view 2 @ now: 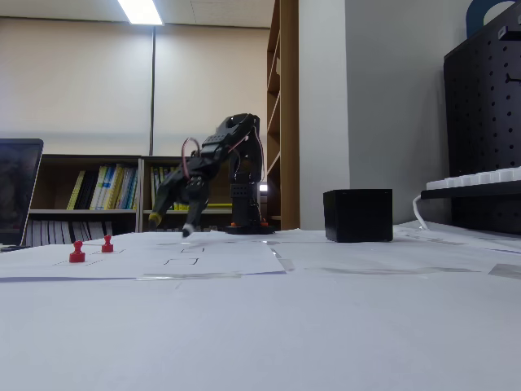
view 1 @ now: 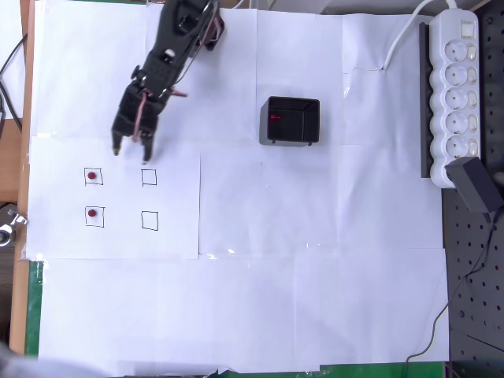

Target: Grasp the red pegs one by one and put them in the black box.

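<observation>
- Nearest in the fixed view: two red pegs [view 2: 76, 253] [view 2: 107, 243] upright on the paper sheet [view 1: 173, 236], each inside a drawn square [view 1: 94, 176] on the left column.
- Just beyond: gripper [view 1: 131, 147] hovering above the sheet's top edge, fingers parted, holding nothing.
- Farther right, well apart: black box [view 1: 290, 120], red glimpsed inside.

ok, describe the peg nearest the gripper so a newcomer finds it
In the overhead view, find the paper sheet with four drawn squares at the table's left. The upper-left square holds the red peg, just below the open gripper. A second red peg sits in the square beneath it.
</observation>
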Motion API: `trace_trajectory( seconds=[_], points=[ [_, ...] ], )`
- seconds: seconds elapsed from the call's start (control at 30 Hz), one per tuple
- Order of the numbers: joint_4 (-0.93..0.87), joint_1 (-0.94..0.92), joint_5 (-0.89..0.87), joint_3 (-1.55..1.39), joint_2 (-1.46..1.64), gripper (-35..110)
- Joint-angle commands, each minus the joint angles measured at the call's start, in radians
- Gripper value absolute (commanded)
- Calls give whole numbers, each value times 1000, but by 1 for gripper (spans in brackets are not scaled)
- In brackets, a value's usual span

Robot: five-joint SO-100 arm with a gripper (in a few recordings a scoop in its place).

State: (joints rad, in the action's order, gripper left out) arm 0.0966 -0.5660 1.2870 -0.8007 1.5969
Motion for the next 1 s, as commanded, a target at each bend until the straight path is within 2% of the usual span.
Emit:
trace_trajectory(
  seconds=[0.0,0.37,0.67,0.97],
  points=[
    [147,-52,31,-74,80,24],
    [531,-91,227,-55,278,24],
    [612,-94,276,-83,367,24],
    [615,-58,298,-232,502,24]
  ],
)
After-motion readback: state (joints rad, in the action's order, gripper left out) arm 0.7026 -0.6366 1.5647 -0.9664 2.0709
